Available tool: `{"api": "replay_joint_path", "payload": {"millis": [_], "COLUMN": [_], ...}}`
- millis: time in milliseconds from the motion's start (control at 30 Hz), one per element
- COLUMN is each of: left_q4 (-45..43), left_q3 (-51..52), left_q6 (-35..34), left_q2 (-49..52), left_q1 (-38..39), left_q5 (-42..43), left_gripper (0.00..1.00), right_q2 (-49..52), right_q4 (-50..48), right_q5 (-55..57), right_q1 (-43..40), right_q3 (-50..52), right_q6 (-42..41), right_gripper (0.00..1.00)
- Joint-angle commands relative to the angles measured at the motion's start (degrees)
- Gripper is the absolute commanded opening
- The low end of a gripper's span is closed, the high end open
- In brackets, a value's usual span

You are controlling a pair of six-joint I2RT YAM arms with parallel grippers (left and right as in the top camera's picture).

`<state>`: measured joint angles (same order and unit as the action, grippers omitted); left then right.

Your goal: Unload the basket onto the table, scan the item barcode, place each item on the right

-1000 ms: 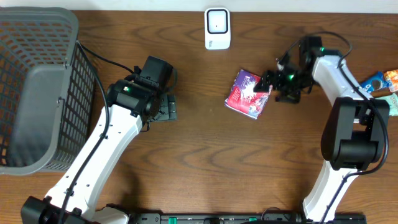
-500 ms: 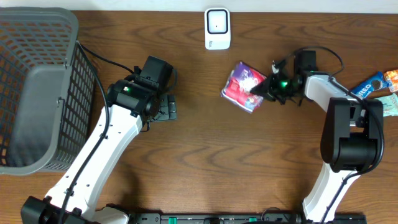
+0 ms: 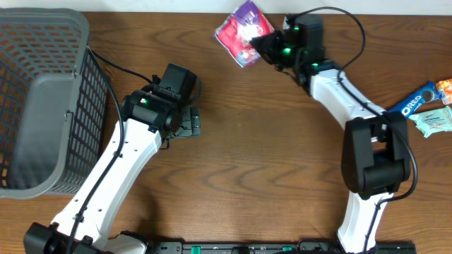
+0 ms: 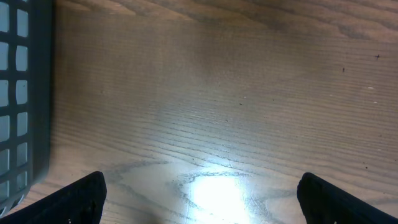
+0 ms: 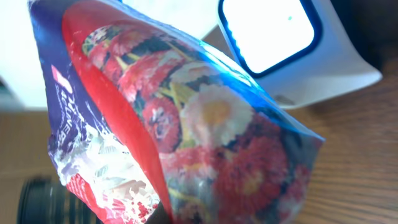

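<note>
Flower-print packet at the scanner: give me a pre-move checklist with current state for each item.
1. Right gripper shut on the flower-print packet: ok.
2. Packet brought to the scanner: ok. Its lit window shows just past the packet in the right wrist view.
3. Barcode facing the scanner window: cannot tell. No barcode shows in any view.
4. Left gripper open, holding nothing, over bare table: ok.
5. Oreo pack at the right edge apart from the right arm: ok.
</note>
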<state>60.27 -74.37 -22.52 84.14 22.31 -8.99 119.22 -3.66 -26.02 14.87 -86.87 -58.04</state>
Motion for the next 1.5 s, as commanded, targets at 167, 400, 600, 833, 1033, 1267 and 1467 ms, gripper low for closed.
{"api": "replay_joint_path", "payload": {"millis": [167,400,600,833,1033,1267,1467], "left_q4": [0.3,0.3,0.3,0.3,0.3,0.3,0.3], "left_q3": [-0.1,-0.1,-0.1,-0.1,-0.1,-0.1,-0.1], "left_q6": [-0.3,-0.3,-0.3,-0.3,-0.3,-0.3,-0.3], "left_q2": [0.1,0.1,0.1,0.1,0.1,0.1,0.1], "left_q1": [0.2,0.2,0.2,0.2,0.2,0.2,0.2], "left_q5": [-0.7,-0.7,-0.7,-0.7,-0.7,-0.7,-0.7], "left_gripper": [0.98,0.98,0.98,0.98,0.98,0.98,0.98], "right_q2": [1.5,0.9,-0.5,-0.6,-0.5,-0.5,-4.1], "right_q4": [0.2,9.9,23.0,37.8,44.0,47.1,50.4], "right_q5": [14.3,11.5,5.7,4.8,8.5,8.4,3.2], "right_q1": [1.1,-4.7,-17.7,-34.2,-41.8,-42.8,-43.8], "right_q3": [-5.4,-7.0,-9.8,-11.0,-10.8,-10.9,-11.0], "right_q6": [-4.0,6.0,13.6,20.3,29.5,34.6,34.5], "right_gripper": [0.01,0.01,0.01,0.01,0.25,0.99,0.99]}}
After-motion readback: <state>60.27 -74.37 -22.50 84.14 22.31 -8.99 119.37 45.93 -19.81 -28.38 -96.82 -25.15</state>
